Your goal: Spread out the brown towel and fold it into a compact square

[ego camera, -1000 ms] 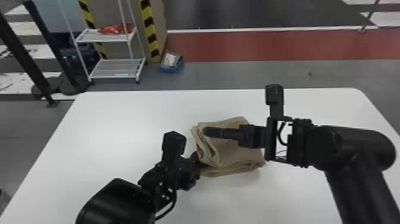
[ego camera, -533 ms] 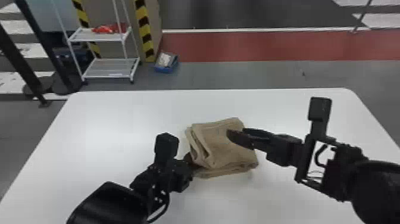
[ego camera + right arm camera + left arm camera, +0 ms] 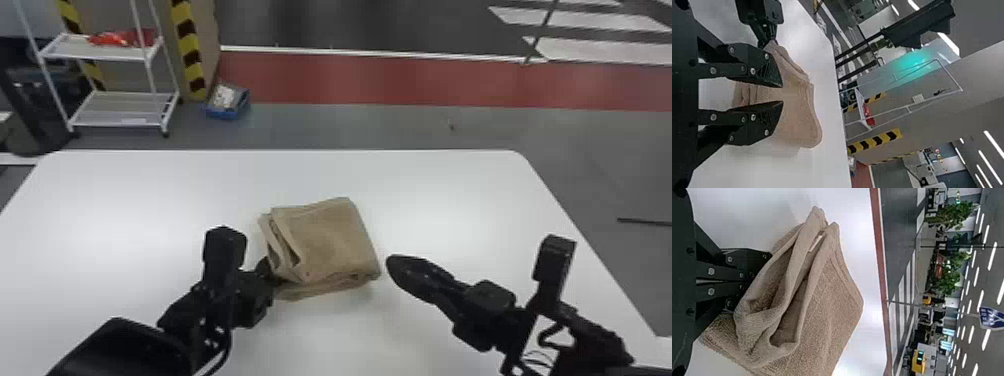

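- Near the middle of the white worktop: brown towel, folded into a layered, roughly square bundle.
- Towel edges: loose, gaping folds on the left side, layers stacked along the near side; right side smoother. Top layer mostly flat, corners a bit rounded.
- Left gripper: at the towel's near left corner, touching. Fingers clenched on the cloth, tips hidden by it.
- Left wrist view: folds bunch around the fingers, small white label between two layers.
- Right gripper: just right of the towel, apart from it, pointing toward it.
- Right wrist view: right gripper has its fingers parted, nothing between the tips; towel lies beyond them.
- Past the worktop, left: white rack with two shelves, red item on the upper one.
- Beside rack: yellow and black striped post, blue bin on the floor holding something whitish.
- Farther back: red floor strip, white line along its far edge.
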Available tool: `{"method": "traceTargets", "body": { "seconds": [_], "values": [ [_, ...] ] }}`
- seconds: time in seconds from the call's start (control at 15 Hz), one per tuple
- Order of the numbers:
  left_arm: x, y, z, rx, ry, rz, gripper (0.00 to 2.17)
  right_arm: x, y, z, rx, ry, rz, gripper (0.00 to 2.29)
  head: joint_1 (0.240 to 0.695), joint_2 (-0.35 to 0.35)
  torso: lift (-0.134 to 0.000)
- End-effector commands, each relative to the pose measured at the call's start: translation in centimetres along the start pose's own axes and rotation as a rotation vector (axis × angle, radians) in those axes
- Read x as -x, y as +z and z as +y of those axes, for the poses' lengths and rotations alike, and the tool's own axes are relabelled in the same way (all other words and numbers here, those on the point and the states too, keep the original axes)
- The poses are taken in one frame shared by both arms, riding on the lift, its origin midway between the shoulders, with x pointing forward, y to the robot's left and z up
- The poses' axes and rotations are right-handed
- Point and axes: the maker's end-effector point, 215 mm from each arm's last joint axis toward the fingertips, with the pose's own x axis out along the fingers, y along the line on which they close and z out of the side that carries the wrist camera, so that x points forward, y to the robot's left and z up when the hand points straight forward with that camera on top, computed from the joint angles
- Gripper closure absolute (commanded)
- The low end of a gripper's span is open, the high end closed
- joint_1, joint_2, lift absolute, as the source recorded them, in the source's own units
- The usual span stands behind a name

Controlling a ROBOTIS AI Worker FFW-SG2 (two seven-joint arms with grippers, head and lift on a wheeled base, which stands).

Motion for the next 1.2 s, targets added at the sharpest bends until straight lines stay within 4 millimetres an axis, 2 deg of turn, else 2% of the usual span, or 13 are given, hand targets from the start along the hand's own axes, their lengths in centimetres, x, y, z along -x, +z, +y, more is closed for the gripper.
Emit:
{"method": "traceTargets", "body": {
  "seconds": [0.0,0.2,0.4,0.53,0.8,1.13],
  "values": [
    [0.1,0.0,-0.1,-0.001,0.0,-0.005,2.09,-0.1,-2.8,-0.6,-0.007,-0.005,0.056,1.86,0.695,-0.1,-0.119],
    [0.1,0.0,-0.1,0.0,-0.001,-0.006,2.09,-0.9,-5.5,-1.4,-0.027,-0.009,0.101,1.86,0.695,-0.101,-0.119],
    [0.1,0.0,0.0,0.001,0.0,-0.004,2.09,-3.4,-6.6,-2.0,-0.007,0.001,0.14,1.86,0.695,-0.094,-0.119],
    [0.3,0.1,-0.3,0.003,-0.008,-0.007,2.09,-5.3,-6.3,-2.6,0.004,0.004,0.148,1.86,0.695,-0.082,-0.119],
    [2.4,0.0,-0.3,0.023,-0.012,0.02,2.09,-8.6,-5.1,-4.4,-0.023,0.007,0.149,1.86,0.695,-0.065,-0.119],
    [6.2,1.6,1.8,0.044,-0.029,-0.005,2.09,-10.2,-3.9,-8.1,-0.055,-0.046,0.136,1.86,0.695,-0.043,-0.119]
  ]
}}
